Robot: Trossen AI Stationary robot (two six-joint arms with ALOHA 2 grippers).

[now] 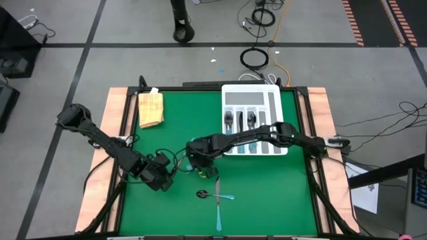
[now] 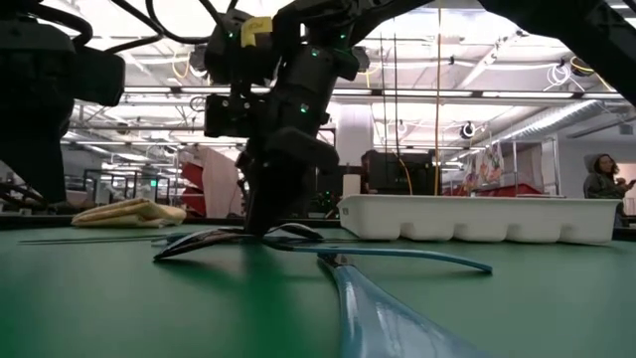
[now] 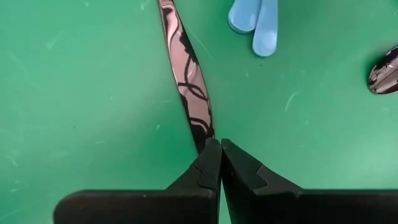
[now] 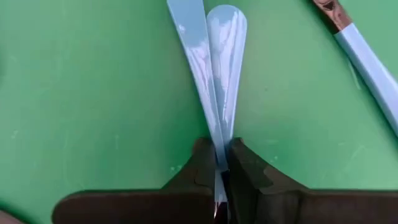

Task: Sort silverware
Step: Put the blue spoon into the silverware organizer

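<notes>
A green mat (image 1: pixel 267 187) is seen from above covering the table, with a white compartmented tray (image 1: pixel 252 100) parked in the upper right of the frame and a folded yellowish cloth (image 1: pixel 151 108) in the upper left; a few pieces of silverware (image 1: pixel 250 121) are already lying in the tray's slots, dark heads showing.

The right gripper (image 1: pixel 202 168) is found near the middle of the high view, lowered onto the mat; in its wrist view the fingers (image 4: pixel 245 168) are clamped on two light-blue handles (image 4: pixel 214 68) that are pinched together between the jaws, so a pair of pieces is being grasped at once. Another blue-handled piece (image 4: pixel 367 59) is seen in the upper right of that frame, lying apart on the mat.

The left gripper (image 1: pixel 162 177) is parked just left of the right one, lower centre-left of the high view; its fingers (image 3: pixel 208 168) are closed tight with nothing caught between them, the tips touching or nearly touching the end of a knife blade (image 3: pixel 186 78) on the mat; two blue handle ends (image 3: pixel 255 22) show at the top of that frame.

More loose silverware (image 1: pixel 219 207) is left on the mat in the lower centre of the high view; a spoon or similar head (image 1: pixel 202 194) lies just beside it.
</notes>
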